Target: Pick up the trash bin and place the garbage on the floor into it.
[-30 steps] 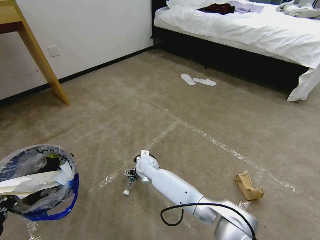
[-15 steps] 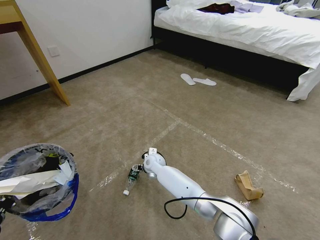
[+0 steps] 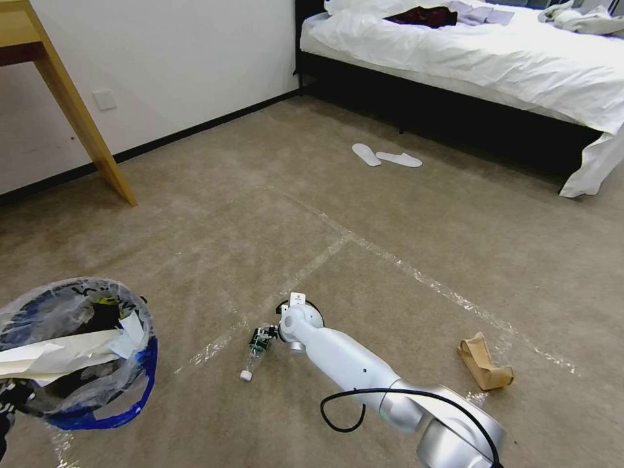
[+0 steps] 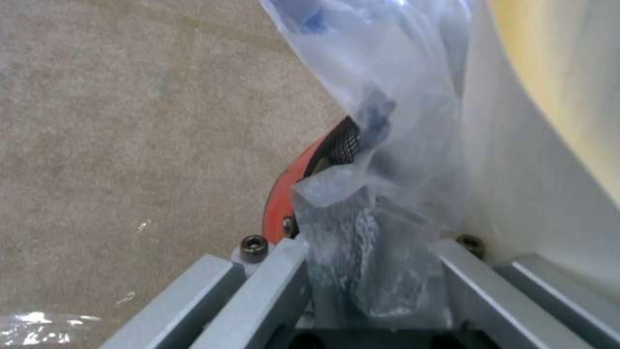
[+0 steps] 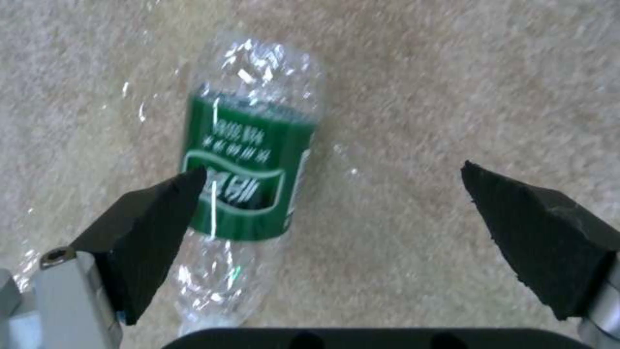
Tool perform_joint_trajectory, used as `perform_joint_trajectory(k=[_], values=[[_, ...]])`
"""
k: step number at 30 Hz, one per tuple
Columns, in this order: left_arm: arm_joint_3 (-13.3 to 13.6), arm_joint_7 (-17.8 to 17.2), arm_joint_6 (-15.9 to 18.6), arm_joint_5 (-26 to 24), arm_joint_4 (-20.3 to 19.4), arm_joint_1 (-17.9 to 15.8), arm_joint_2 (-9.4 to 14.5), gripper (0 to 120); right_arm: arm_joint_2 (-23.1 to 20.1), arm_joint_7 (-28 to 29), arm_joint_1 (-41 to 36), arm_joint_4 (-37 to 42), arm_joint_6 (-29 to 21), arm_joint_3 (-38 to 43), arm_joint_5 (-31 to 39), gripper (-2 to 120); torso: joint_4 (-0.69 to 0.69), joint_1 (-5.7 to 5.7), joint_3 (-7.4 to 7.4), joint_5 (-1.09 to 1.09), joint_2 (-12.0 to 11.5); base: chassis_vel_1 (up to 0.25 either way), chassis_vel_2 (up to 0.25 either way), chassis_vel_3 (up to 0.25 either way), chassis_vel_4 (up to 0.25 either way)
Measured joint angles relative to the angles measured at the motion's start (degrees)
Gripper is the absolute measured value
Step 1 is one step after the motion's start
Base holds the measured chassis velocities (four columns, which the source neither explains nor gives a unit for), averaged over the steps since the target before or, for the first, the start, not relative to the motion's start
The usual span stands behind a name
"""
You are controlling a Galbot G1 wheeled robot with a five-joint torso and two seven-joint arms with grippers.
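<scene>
Movement over the last second belongs to the right arm: its wrist has lowered a little over the small clear plastic bottle with a green label (image 3: 255,351), which earlier lay half under it and still lies partly under the open fingers on the beige-brown short-pile carpet floor (image 3: 403,214) beside a shiny tape line, so the grasp looks not yet made. The right end effector (image 5: 333,213) hovers low with its black pads spread wide; one pad overlaps the bottle's label, the other is well apart from it. The left end effector (image 4: 368,271) is clamped on the rim of the small round red trash bin with a crinkly clear, blue-edged liner (image 3: 71,354), held up at the robot's left. A crumpled brown paper bag (image 3: 484,362) waits farther right.
</scene>
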Motion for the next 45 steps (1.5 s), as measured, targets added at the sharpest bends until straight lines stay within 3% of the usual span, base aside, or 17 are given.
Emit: perform_joint_trajectory(k=[24, 45], values=[[0.0, 0.0, -0.1, 0.0, -0.1, 0.2, 0.0, 0, 0.0, -4.4, 0.4, 0.5, -1.1, 0.3, 1.0, 100, 0.0, 0.0, 0.0, 0.0, 0.0, 0.0, 0.0, 0.0, 0.0], [-0.4, 0.0, -0.1, 0.1, -1.8, 1.1, -0.8, 0, 0.0, -11.6, 0.3, -2.2, 1.9, -0.4, -0.5, 100, 0.0, 0.0, 0.0, 0.0, 0.0, 0.0, 0.0, 0.0, 0.0]])
